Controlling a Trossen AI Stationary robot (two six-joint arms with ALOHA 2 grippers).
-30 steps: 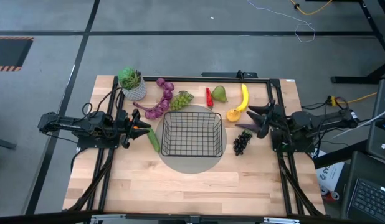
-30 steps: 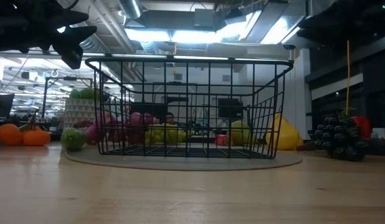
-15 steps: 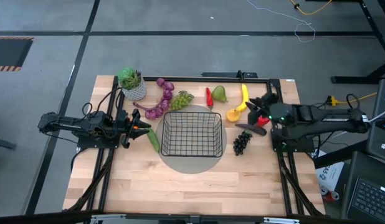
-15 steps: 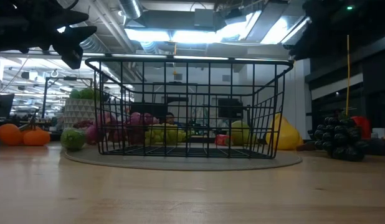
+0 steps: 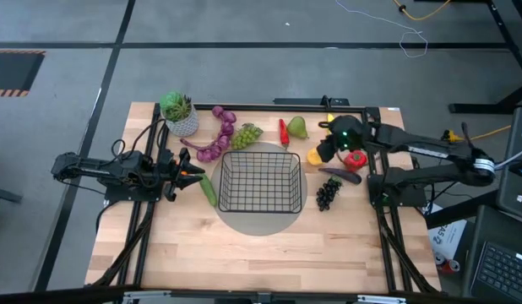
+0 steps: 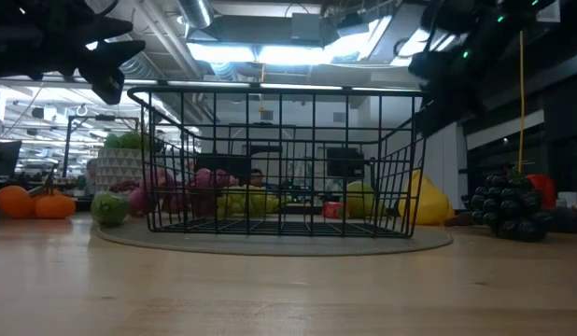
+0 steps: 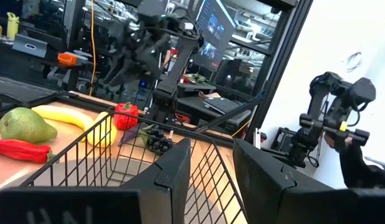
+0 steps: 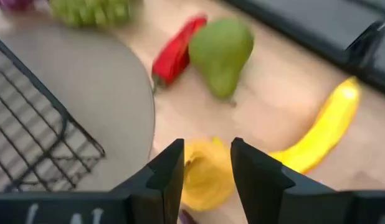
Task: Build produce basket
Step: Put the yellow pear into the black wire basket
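Black wire-mesh square basket [image 5: 261, 181] sat empty on a round grey mat [image 5: 259, 221]. Right gripper [image 8: 205, 163] hovered right of basket over the yellow-orange round toy fruit [image 8: 204, 177], fingers parted, holding nothing. Left gripper [image 5: 190, 171] waited left of basket, fingers apart, empty. Yellow banana [image 8: 323, 129], green pear [image 8: 222, 55], red pepper [image 8: 175, 48] lay beyond basket.

One camera looks straight down on the light wooden table [image 5: 244, 245]; another looks level across it; both share the black wire-mesh basket [image 5: 260, 181].

Bright overhead light; right wrist view blurred.
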